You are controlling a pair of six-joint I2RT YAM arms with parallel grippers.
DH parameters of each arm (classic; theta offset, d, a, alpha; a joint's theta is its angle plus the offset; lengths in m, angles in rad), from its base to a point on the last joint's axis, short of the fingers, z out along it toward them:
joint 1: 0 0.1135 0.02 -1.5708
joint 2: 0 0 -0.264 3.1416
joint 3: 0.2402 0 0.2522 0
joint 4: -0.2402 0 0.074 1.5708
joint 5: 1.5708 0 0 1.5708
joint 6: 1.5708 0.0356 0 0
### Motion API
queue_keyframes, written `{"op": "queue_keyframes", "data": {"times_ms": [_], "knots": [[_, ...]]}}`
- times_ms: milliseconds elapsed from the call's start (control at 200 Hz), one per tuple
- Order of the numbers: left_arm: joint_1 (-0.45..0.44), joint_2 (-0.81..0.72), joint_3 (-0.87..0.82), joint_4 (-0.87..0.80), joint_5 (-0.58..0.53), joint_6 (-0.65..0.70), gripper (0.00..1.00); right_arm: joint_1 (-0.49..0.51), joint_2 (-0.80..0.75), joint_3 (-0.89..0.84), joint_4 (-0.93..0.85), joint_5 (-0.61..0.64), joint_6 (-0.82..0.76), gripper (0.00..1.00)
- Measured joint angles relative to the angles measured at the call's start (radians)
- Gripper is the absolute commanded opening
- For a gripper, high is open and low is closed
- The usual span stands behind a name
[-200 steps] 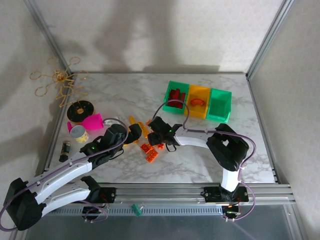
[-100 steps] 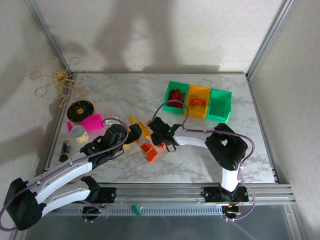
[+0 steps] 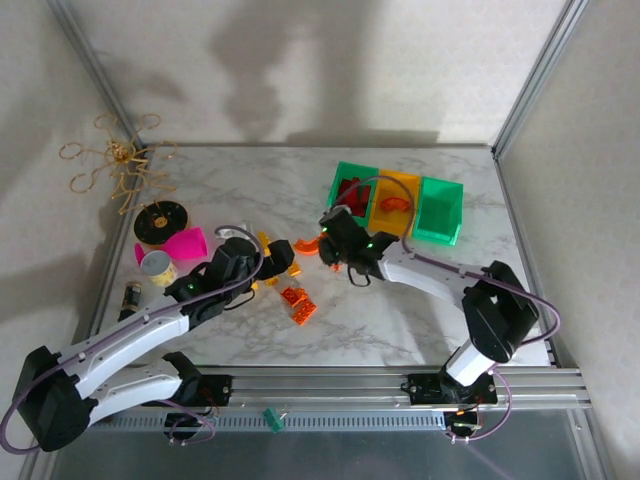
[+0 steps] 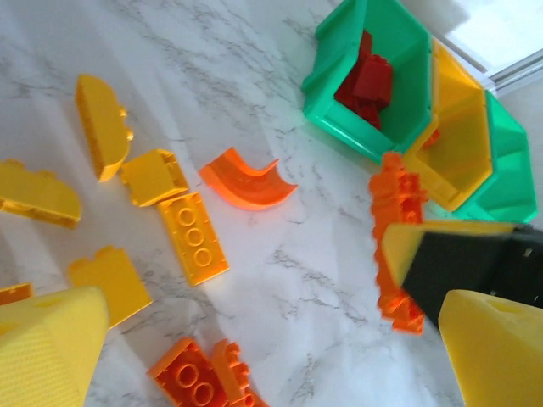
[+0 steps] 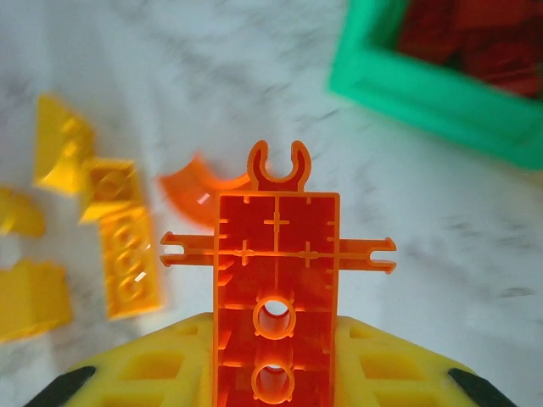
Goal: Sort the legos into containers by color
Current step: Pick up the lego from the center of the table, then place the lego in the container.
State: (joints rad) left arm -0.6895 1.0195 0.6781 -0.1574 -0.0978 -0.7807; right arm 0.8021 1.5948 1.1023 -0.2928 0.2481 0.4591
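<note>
The right tool (image 5: pixel 276 366) is pinching an orange brick (image 5: pixel 276 254) by its lower end, with most of the brick standing up past the fingertips, hollow underside to the wrist camera, and clear of the surface (image 3: pixel 400 310). Held so near one end, the brick could probably swing in the grip, so the carry is best done smoothly and without a sharp wrist turn. The bins lie just ahead. The nearest is the left green bin (image 3: pixel 356 167), which holds red bricks. Joined to it is the middle bin (image 3: pixel 400 176), orange-yellow, with an orange curved piece already inside, so this looks like the right home for the brick. Beyond it is the right green bin (image 3: pixel 443 184), where I can see nothing inside. To place the brick well, lift it high enough for its hanging end to pass the bin walls, and cross the left green bin without snagging its rim. Centre it over the middle bin and lower it inside the walls before spreading the fingers, so it cannot bounce into a neighbour. The left tool (image 3: pixel 272 262) hovers with fingers spread wide over the loose pile: yellow bricks (image 4: pixel 193 237), a curved orange piece (image 4: pixel 248 180) and red-orange bricks (image 4: pixel 195 373). It sits close to the right tool, so the right arm should move off toward the bins rather than sideways.
</note>
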Motion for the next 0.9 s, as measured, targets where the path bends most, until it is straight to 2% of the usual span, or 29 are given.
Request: {"op": "queue_keyframes", "data": {"times_ms": [265,365,531,626,661,901], "knots": [[0.0,0.148,0.086,0.082,0.053,0.018,1.0,-0.295,0.023,0.069,-0.01,0.042,-0.031,0.29],[0.0,0.209,0.126,0.124,0.07,0.026,1.0,-0.364,0.085,0.137,0.012,0.063,-0.048,0.29],[0.0,0.289,0.177,0.183,0.097,0.026,1.0,-0.417,0.235,0.26,0.023,0.078,-0.072,0.31],[0.0,0.312,0.196,0.193,0.103,0.027,1.0,-0.434,0.323,0.335,0.016,0.087,-0.084,0.45],[0.0,0.316,0.201,0.194,0.102,0.029,1.0,-0.439,0.346,0.357,0.014,0.09,-0.09,0.48],[0.0,0.317,0.212,0.201,0.101,0.045,1.0,-0.449,0.362,0.388,0.006,0.099,-0.109,0.56]]}}
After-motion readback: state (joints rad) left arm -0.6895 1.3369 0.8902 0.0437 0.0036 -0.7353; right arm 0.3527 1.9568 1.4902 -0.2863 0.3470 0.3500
